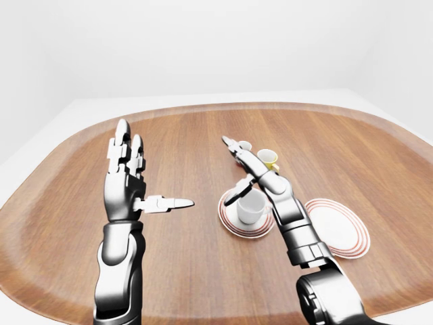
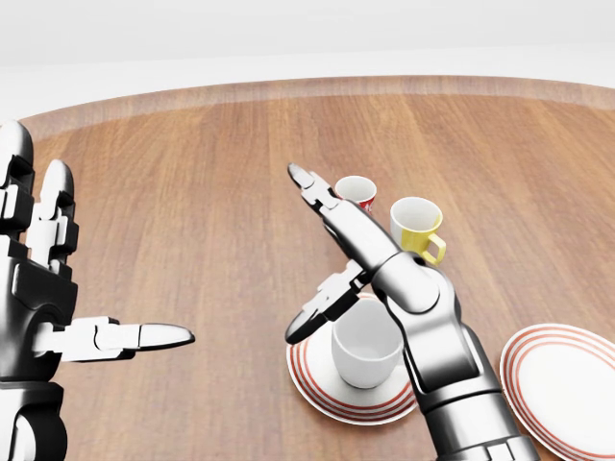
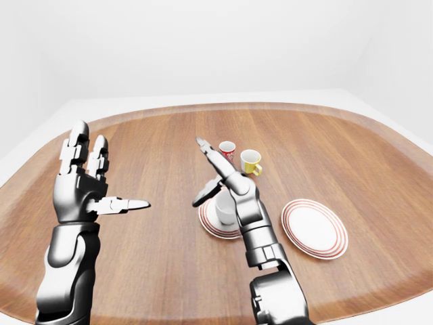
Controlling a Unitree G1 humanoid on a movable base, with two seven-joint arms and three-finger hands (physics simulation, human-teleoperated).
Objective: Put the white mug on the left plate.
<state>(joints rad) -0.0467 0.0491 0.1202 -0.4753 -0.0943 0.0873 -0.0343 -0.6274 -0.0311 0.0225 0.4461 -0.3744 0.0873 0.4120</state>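
The white mug (image 2: 365, 351) stands upright on the left plate (image 2: 309, 373), a white plate with red rings, low in the head view. My right hand (image 2: 315, 257) hangs above and to the left of the mug, open, fingers stretched out, touching nothing. Its thumb (image 2: 317, 309) points down beside the mug's rim without contact. At the left edge of the head view my left hand (image 2: 91, 259) is held upright and open, thumb pointing right, and holds nothing.
A red patterned mug (image 2: 357, 191) and a yellow mug (image 2: 416, 228) stand just above the left plate, partly behind my right fingers. A second red-ringed plate (image 2: 567, 382) lies at the lower right. The wooden table (image 1: 183, 135) has a rounded edge.
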